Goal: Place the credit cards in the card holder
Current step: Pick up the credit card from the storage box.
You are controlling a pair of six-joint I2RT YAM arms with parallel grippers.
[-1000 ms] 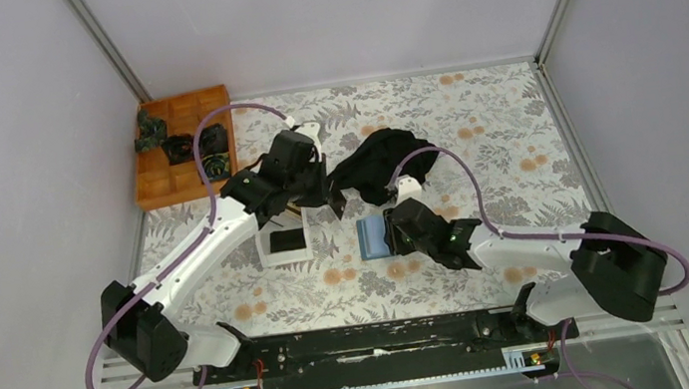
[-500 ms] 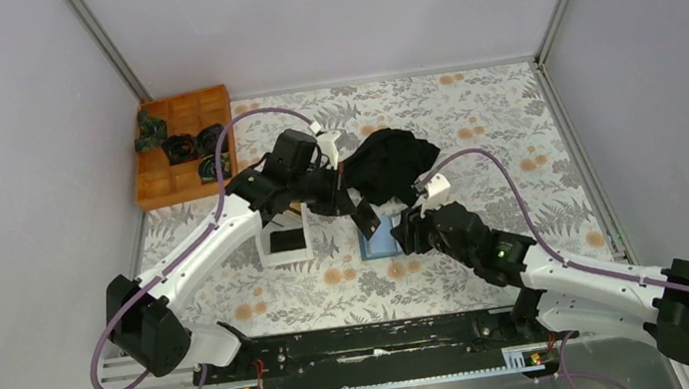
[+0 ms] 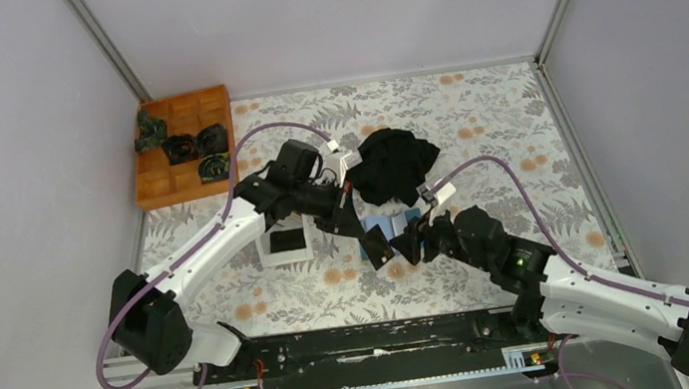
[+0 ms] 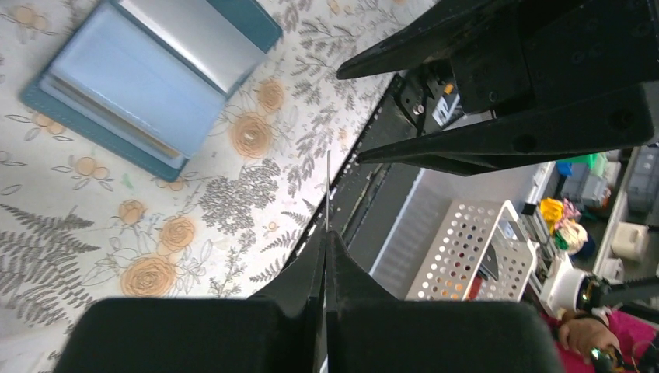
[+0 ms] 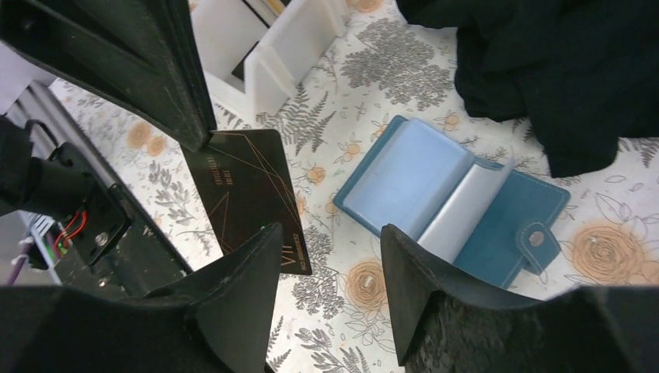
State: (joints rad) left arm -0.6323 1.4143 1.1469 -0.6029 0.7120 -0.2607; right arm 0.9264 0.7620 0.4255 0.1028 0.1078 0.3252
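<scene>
Seen from above, the card holder [image 3: 383, 224] is only a blue sliver between the two arms, the rest covered. The left wrist view catches the black card [image 4: 327, 186] edge-on as a thin line, its face unseen, and its top edge crops the holder. In the right wrist view the black cloth [image 5: 559, 70] and white tray [image 5: 291, 43] run off the top edge. The dark items in the wooden box [image 3: 168, 182] at the surface's far left corner are too small to tell.

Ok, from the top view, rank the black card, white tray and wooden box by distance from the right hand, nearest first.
1. black card: right beside the right hand, on its left.
2. white tray: farther left, mid-table.
3. wooden box: far-left back corner.
</scene>
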